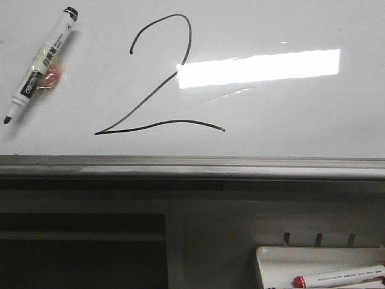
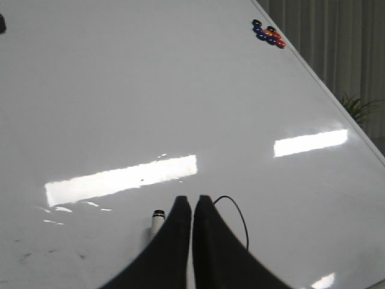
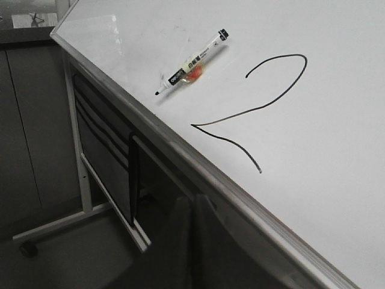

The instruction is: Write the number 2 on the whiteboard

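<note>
The whiteboard [image 1: 289, 120] fills the upper half of the front view, and a thin black number 2 [image 1: 139, 101] is drawn on it left of centre. A black-capped white marker [image 1: 43, 60] lies against the board at upper left, over a small orange piece; nothing holds it. No gripper shows in the front view. My left gripper [image 2: 192, 200] is shut and empty above the board, with the marker's end [image 2: 157, 221] on one side and the 2's hook [image 2: 242, 222] on the other. Shut and empty too, my right gripper [image 3: 192, 201] hangs below the board's rail, away from the number 2 [image 3: 252, 110] and marker [image 3: 194, 60].
A grey metal rail [image 1: 192, 165] runs along the board's lower edge. Below it at right, a small white tray [image 1: 283, 256] holds a red-capped marker [image 1: 340, 277]. Coloured magnets [image 2: 269, 35] cluster near the board's far corner. The board's wheeled stand [image 3: 84, 174] shows in the right wrist view.
</note>
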Tool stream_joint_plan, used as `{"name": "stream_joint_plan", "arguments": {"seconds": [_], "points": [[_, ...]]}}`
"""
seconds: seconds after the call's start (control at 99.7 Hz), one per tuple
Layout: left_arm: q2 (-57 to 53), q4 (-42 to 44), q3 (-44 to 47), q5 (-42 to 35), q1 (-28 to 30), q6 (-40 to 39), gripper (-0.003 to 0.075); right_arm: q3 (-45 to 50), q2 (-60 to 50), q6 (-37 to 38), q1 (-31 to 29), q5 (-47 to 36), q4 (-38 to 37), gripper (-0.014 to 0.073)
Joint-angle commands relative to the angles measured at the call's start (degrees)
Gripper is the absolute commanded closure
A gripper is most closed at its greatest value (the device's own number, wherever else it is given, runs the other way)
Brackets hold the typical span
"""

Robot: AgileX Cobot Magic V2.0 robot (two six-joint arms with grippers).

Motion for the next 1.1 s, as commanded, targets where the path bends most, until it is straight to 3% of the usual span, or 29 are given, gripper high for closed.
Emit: {"name": "stream_joint_plan", "arguments": {"seconds": [0.0, 0.201, 0.381, 0.472, 0.632, 0.833, 1.094], "points": [[-1.39, -3.36, -1.29, 1.07, 0.16, 0.73, 0.0741, -1.38, 0.53, -0.1, -0.36, -3.43, 1.23, 0.0657], [-1.39, -26.28, -1.67, 1.7, 0.16, 32.86, 0.0741, -1.38, 0.53, -0.1, -0.36, -3.43, 1.23, 0.0657], [-1.39, -58.72, -3.1, 6.47, 0.77, 69.94, 0.0741, -1.38, 0.53, -0.1, -0.36, -3.43, 1.23, 0.0657], [-1.39, -68.65, -4.29, 9.39, 3.68, 79.39, 0.0741, -1.38, 0.53, -0.1, -0.36, -3.43, 1.23, 0.0657], [-1.39, -78.77, -4.29, 9.08, 12.6, 86.81, 0.0741, -1.38, 0.53, -0.1, -0.36, -3.43, 1.23, 0.0657], [-1.39, -86.63, -0.2, 8.96, 24.28, 86.81, 0.0741, -1.38, 0.53, -0.1, -0.36, -3.43, 1.23, 0.0657], [-1.39, -84.67, 9.94, 7.66, 28.45, 86.41, 0.0741, -1.38, 0.53, -0.1, -0.36, -3.43, 1.23, 0.0657]]}}
